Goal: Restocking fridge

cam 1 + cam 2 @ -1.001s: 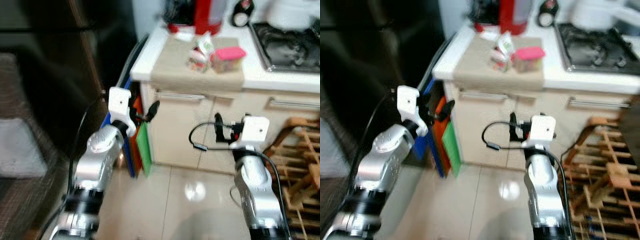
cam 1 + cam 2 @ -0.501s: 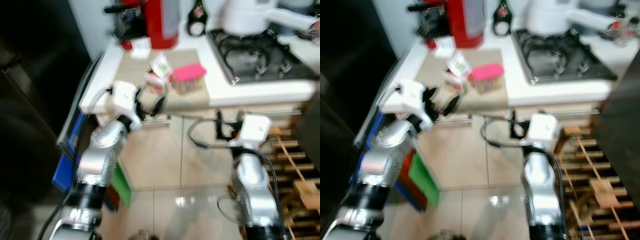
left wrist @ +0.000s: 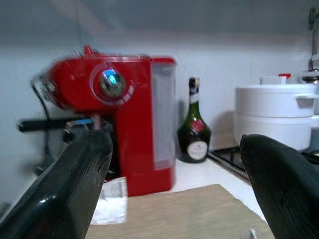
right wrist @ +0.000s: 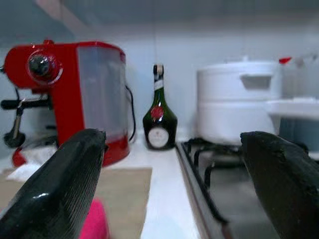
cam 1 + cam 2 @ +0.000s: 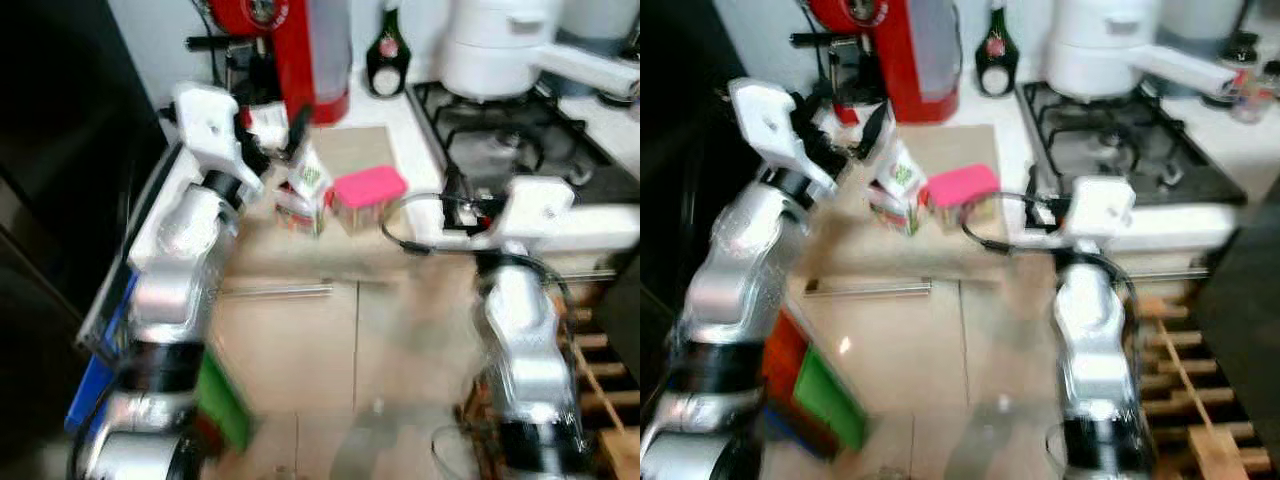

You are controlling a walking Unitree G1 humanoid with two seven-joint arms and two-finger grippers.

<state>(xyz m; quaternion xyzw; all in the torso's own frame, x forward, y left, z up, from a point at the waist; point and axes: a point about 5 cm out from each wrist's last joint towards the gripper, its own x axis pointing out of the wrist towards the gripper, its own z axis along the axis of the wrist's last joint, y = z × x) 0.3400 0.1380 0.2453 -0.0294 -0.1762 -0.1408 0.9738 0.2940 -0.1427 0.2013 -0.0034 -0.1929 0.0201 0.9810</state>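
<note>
White tabletop [image 5: 1030,150] beside a gas hob [image 5: 1120,135], a tan mat [image 5: 930,215] laid on it, a pink-lidded box [image 5: 958,195] and a small carton [image 5: 895,185] on the mat, red coffee machine [image 5: 895,50] and dark bottle [image 5: 992,50] at the back

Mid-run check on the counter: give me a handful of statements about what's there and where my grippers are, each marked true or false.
1. The left gripper is open, raised over the counter near the small carton. True.
2. The pink-lidded container stands on the stove. False: it stands on the tan mat, beside the carton.
3. The right gripper is shut on the dark bottle. False: it is open and holds nothing; the bottle stands at the back of the counter.
4. A red coffee machine stands at the back, left of the bottle. True.
5. A white pot sits on the stove. True.
</note>
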